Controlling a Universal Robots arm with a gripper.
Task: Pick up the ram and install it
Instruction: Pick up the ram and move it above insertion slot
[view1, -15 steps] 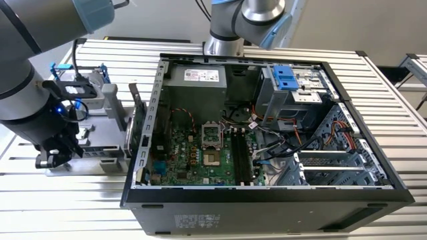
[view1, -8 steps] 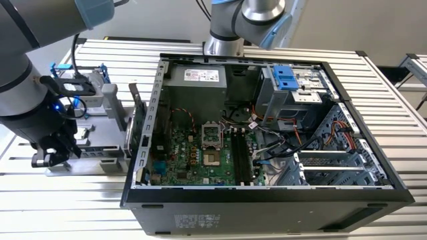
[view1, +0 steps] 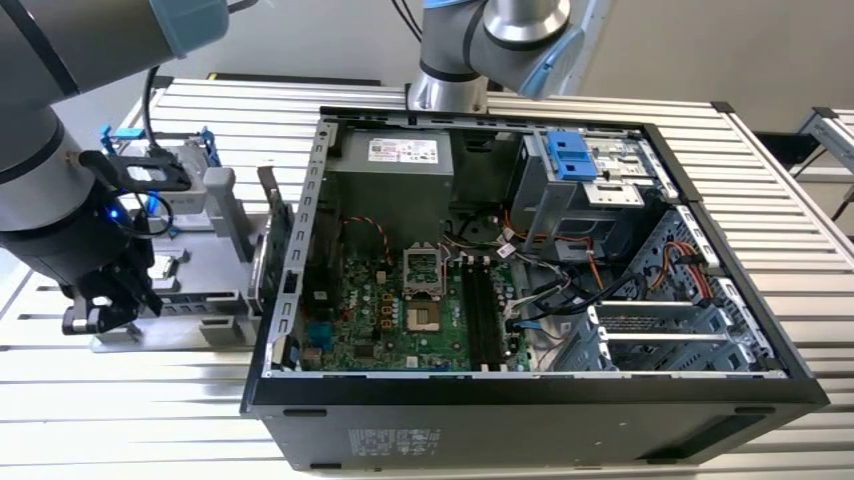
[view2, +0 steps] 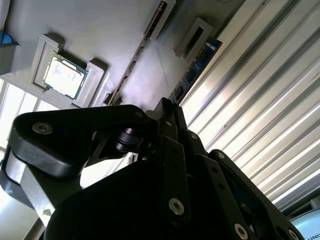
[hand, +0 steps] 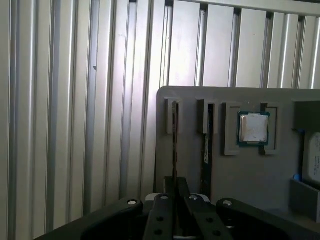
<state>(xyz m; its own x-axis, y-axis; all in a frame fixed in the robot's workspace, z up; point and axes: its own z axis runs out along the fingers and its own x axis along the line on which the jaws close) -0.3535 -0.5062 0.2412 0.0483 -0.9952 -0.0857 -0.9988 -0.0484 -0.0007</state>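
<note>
A: Tool (hand: 175, 182), position?

B: Low over the gray tray (hand: 240, 172), at the exterior view's left, outside the open computer case (view1: 534, 400). Clenched or released: clenched.

A: And the ram?

B: The ram (hand: 174, 132) stands on edge in the tray slot nearest the tray's rim, alongside the ribbed metal counter (hand: 75, 100). In the first wrist view the tool lines up with it, and the ram's near end runs in behind the tool. Whether they touch, cannot tell.

A: Does the second wrist view agree?

B: Yes. It shows a blue-green board with dark chips lying along the tray's rim. Its near end meets the tool's tip in that view.

A: What else is on the tray?

B: A second stick (hand: 206, 150) sits on edge in the next slot, parallel to the ram and just beside it. Past that, a square processor (hand: 252, 127) is seated in a framed recess. The exterior view adds a drive in a blue frame (view1: 167, 170) at the tray's far end.

A: The case?

B: It lies on its side on the counter, just beside the tray, with the side panel off. The motherboard (view1: 387, 310) faces up, with long black slots (view1: 483, 310) next to the processor socket. Loose cables (view1: 561, 290) lie on the exterior view's right of those slots.
</note>
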